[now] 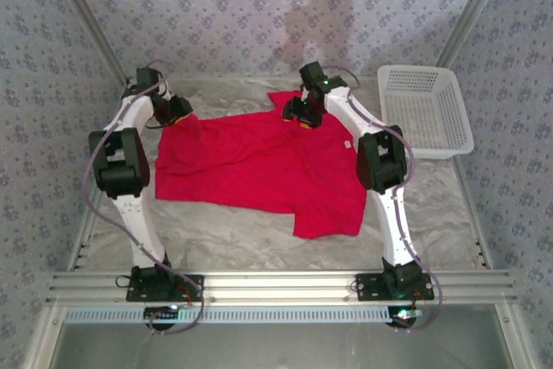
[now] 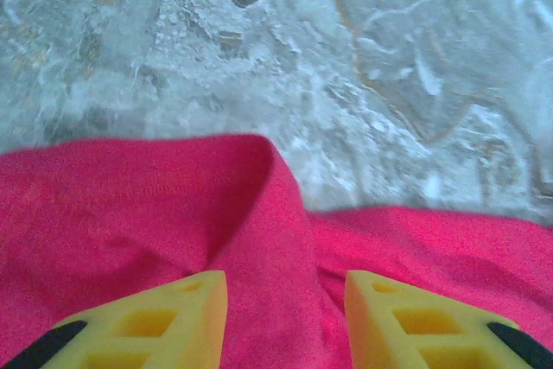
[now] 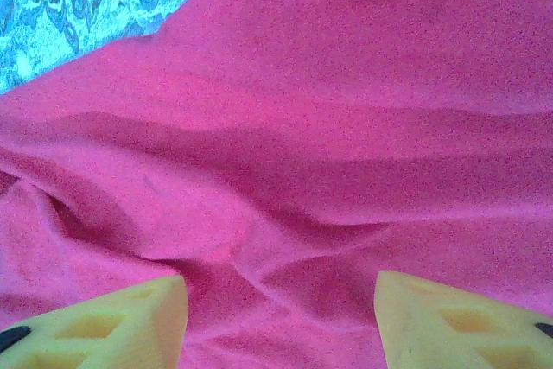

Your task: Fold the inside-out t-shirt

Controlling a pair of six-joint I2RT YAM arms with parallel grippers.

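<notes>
The inside-out t-shirt (image 1: 259, 162) lies spread across the middle of the table, bright red, with one part reaching toward the near right. My left gripper (image 1: 180, 112) hovers at the shirt's far left corner. In the left wrist view the gripper (image 2: 285, 287) is open, and a raised fold of the shirt (image 2: 130, 205) runs between the yellow fingers (image 2: 190, 308). My right gripper (image 1: 302, 116) is over the shirt's far edge. In the right wrist view the gripper (image 3: 281, 287) stands open, wide apart above wrinkled red cloth (image 3: 346, 84), with nothing pinched.
A white plastic basket (image 1: 415, 70) stands at the far right of the table. Marbled table surface (image 2: 346, 58) shows beyond the shirt's far edge, and a bare strip (image 1: 242, 231) lies between the shirt and the near metal rail (image 1: 276, 283). Patterned walls close in the sides and back.
</notes>
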